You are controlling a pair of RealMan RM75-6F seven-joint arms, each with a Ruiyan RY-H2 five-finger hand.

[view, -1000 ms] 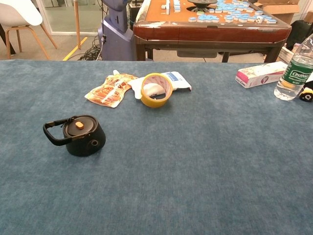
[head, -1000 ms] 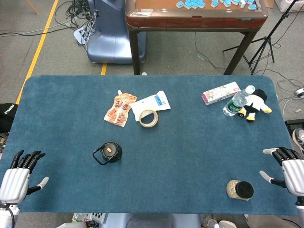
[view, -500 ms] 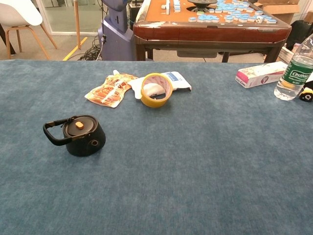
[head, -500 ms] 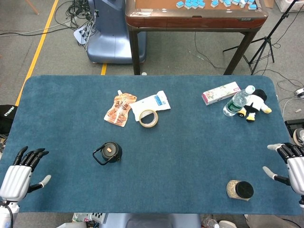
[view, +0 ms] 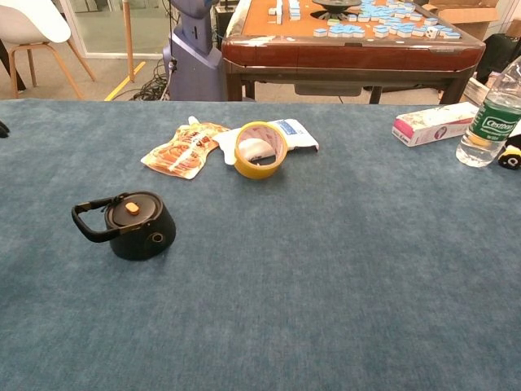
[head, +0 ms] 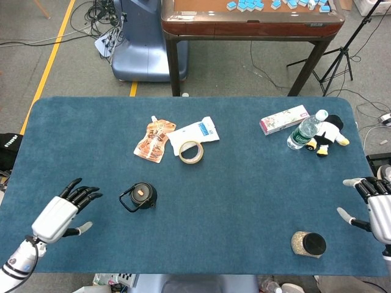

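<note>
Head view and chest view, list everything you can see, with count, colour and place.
Black kettle with loop handle: one, centre-left, nearest the left hand.
Orange snack pouch: one, far left-centre.
White plastic packet: one, beside the pouch.
Yellow tape roll: one, on the packet's near edge.
Pink-white carton: one, far right.
Clear water bottle, green label: one, standing by the carton.
Penguin plush toy: one, beside the bottle.
Black-capped jar: one, near right.
Blue table mat: one.
Left hand: open.
Right hand: open.

Grey floor (yellow line), mahjong table
</note>
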